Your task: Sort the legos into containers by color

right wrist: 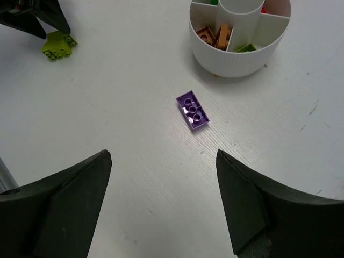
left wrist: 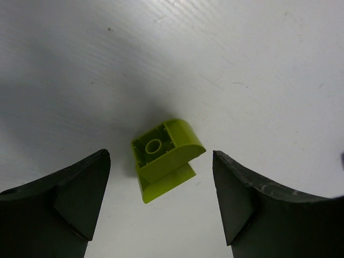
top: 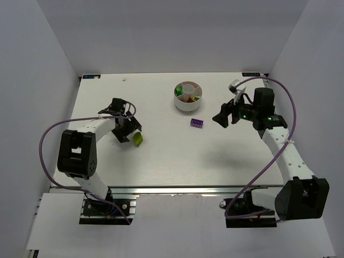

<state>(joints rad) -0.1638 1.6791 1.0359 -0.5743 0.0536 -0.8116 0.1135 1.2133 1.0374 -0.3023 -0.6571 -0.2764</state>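
A yellow-green lego (top: 138,140) lies on the table at the left, hollow underside up in the left wrist view (left wrist: 165,156). My left gripper (top: 128,130) is open and hangs just over it, its fingers (left wrist: 70,199) apart on either side. A purple lego (top: 196,123) lies below the round white dish (top: 180,102), which holds orange, green and red legos in its wedges. My right gripper (top: 221,119) is open and empty, raised right of the purple lego (right wrist: 192,109). The dish (right wrist: 236,62) and the yellow-green lego (right wrist: 58,44) also show in the right wrist view.
White walls enclose the table on three sides. The arm bases stand at the near edge. A purple cable (top: 54,129) loops beside the left arm and another (top: 290,107) over the right arm.
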